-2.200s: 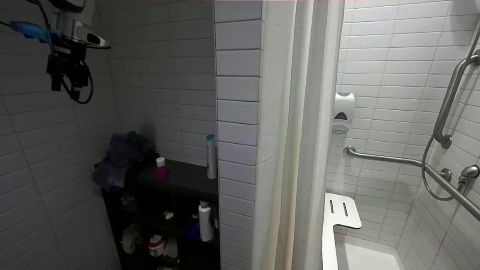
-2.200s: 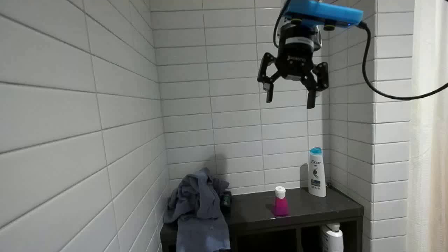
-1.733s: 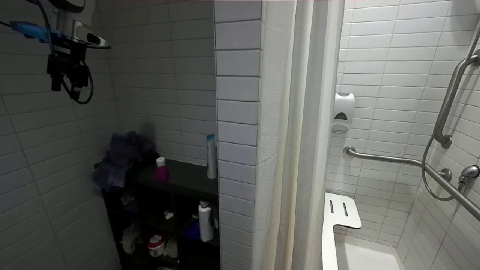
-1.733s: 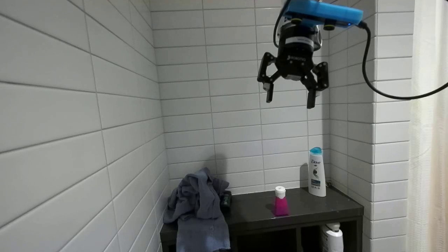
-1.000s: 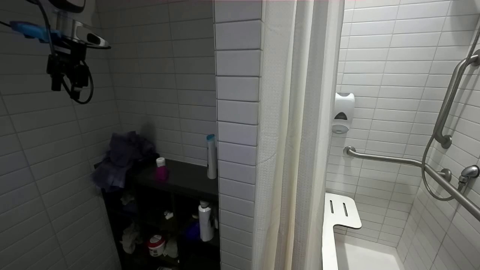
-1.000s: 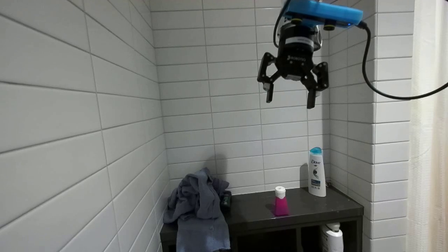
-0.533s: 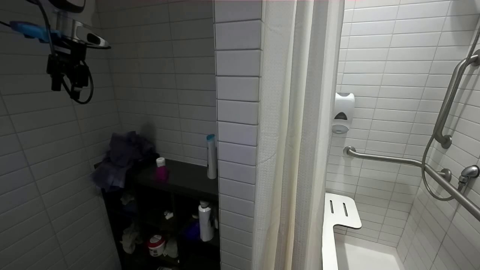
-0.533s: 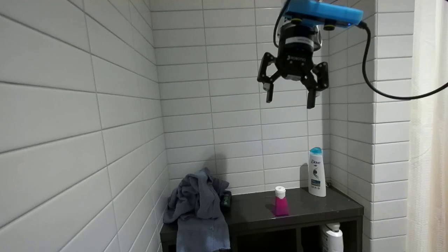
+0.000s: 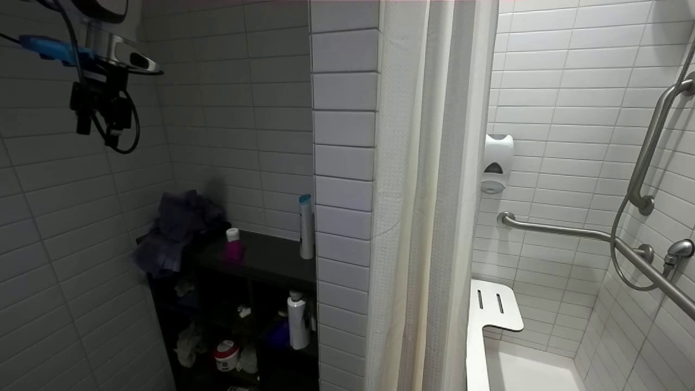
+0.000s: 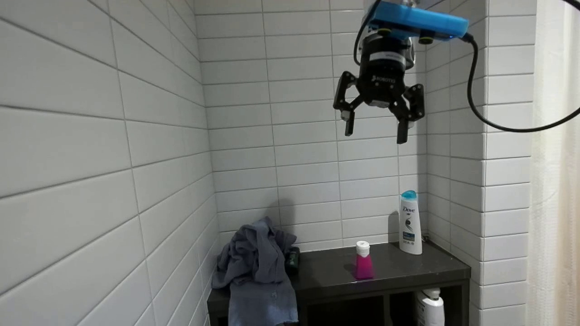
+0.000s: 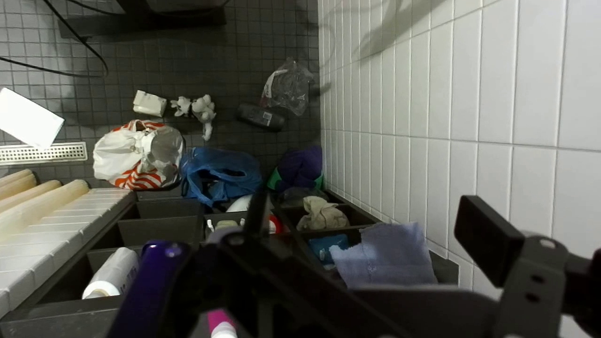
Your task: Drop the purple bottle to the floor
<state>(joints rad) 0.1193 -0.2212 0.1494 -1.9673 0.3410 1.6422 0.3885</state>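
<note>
A dark surface [image 10: 324, 267] spans the lower part of an exterior view. A grey-blue towel [image 10: 258, 262] spills over its front edge at the left corner. The claw [image 10: 375, 132] hangs well above, spread wide and holding nothing. A white shampoo bottle [image 10: 410, 228] stands near the back right corner. The purple bottle [image 10: 364, 268], magenta in truth, stands upright near the front edge, right of the middle. It looks like smooth plastic: probably light, slightly squeezable, slippery if damp, unlikely to shatter. Its body narrows upward, so a high grip may slide off; mid-body, well below the white cap [image 10: 362, 248], seems the best hold.

Only the wrist view shows the dark tiled floor [image 11: 188, 65], where a striped bag [image 11: 127, 155] and a blue bag [image 11: 227, 162] lie beyond the front edge; it catches just a sliver of the purple bottle. An exterior view reveals a violet item [image 9: 278, 332], kind unclear, beneath the surface.
</note>
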